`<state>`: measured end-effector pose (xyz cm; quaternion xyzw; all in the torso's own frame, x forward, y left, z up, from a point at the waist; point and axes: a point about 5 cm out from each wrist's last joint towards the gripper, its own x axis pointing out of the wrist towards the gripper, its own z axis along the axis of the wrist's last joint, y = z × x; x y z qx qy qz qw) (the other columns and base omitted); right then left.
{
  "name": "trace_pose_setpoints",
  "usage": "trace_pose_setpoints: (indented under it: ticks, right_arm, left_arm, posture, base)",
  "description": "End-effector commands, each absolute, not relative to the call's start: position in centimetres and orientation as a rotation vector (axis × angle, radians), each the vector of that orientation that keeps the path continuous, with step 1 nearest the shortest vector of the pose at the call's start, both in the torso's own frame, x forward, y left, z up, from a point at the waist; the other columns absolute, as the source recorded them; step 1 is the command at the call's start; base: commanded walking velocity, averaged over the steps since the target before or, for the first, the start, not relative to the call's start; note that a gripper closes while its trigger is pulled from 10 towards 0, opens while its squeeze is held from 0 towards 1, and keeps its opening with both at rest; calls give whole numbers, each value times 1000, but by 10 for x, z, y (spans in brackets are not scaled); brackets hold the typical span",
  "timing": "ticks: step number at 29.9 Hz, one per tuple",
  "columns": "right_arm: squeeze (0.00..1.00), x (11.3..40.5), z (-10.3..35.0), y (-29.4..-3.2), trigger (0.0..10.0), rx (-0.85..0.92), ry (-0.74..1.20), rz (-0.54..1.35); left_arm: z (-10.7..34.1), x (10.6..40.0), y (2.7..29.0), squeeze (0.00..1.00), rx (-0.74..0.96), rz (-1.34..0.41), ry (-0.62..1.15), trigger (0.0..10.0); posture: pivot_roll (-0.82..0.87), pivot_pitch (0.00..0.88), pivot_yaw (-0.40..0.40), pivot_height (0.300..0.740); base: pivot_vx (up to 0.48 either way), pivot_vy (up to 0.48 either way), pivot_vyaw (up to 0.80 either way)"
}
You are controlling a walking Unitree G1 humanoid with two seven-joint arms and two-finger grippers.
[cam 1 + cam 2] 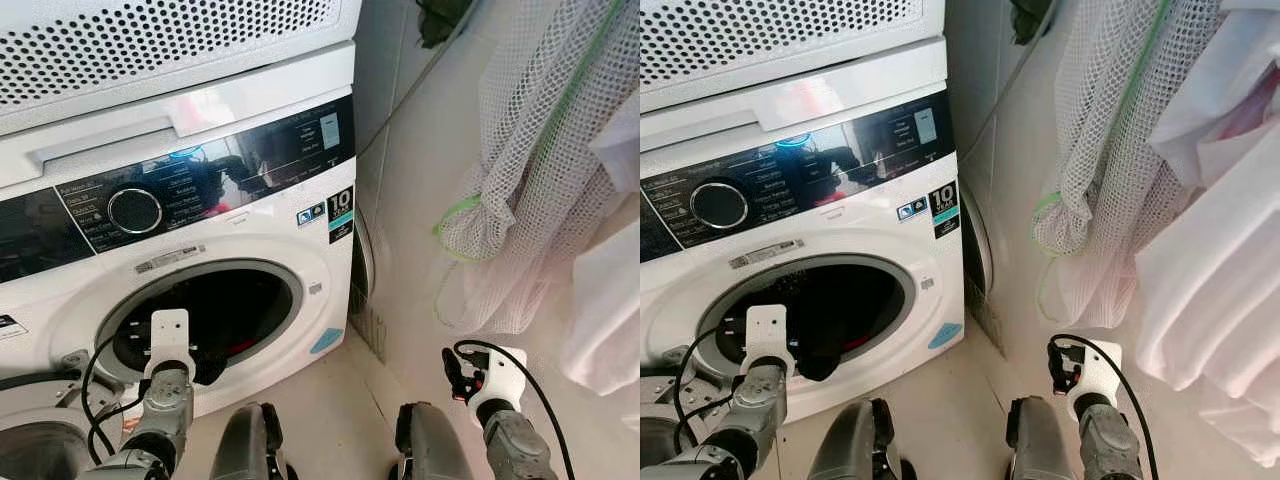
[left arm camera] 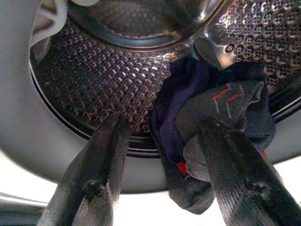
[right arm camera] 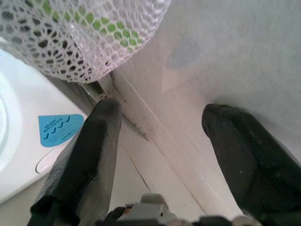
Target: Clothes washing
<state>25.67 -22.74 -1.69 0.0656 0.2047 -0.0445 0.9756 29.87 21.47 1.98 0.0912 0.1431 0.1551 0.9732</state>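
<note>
i have the left gripper (image 2: 160,165) at the mouth of the washing machine (image 1: 250,225), fingers spread wide with nothing between them. just past the fingertips a bundle of dark clothes (image 2: 211,122) hangs over the lower lip of the door opening (image 1: 205,315): soft knit fabric, navy folds on one side, grey on the other with short red stripes, and a bit of red underneath. behind it the drum (image 2: 108,89) is bright stamped steel, dimpled all over in a regular pattern, with a smooth grey seal ringing it.

the machine front is glossy white plastic. its black control panel (image 1: 200,185) is shiny and mirror-like, with a round chrome-edged dial (image 1: 134,211) and small white program lettering i cannot read. at the panel's right end a sticker (image 1: 340,215) shows a large "10"; the smaller words on it are too fine to make out. a light blue sticker (image 1: 326,341) sits low on the front, right of the opening. a white perforated grille (image 1: 150,40) sits on top of the machine.

right of the machine the wall is smooth pale tile. a white mesh laundry bag (image 1: 530,180) with green trim hangs there, open netting, limp and bunched, with white cloth (image 1: 605,300) draped beside it.

the right gripper (image 3: 160,155) is held low near the wall and floor, fingers wide apart, empty.
</note>
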Motion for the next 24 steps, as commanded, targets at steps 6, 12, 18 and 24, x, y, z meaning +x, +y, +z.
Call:
trace_pose_setpoints:
  ticks: [6, 12, 18, 24]
  right_arm:
    - [0, 279, 13, -242, 10000, 98, 259, -123]
    - [0, 278, 11, -244, 10000, 99, 268, -129]
    - [0, 275, 9, -245, 10000, 99, 275, -131]
    - [0, 271, 6, -245, 10000, 101, 281, -134]
  left_arm:
    - [22, 299, 215, 0, 215, 285, 270, 10000]
    - [21, 298, 216, 0, 220, 280, 267, 10000]
    - [20, 296, 217, 0, 222, 280, 266, 10000]
    - [17, 292, 219, 0, 225, 282, 268, 10000]
  posture:
    - [29, 63, 39, 599]
    - [30, 68, 39, 599]
    - [32, 85, 39, 599]
    - [32, 106, 42, 599]
  base:
    - [0, 0, 0]
    - [0, 0, 0]
    - [0, 0, 0]
    - [0, 0, 0]
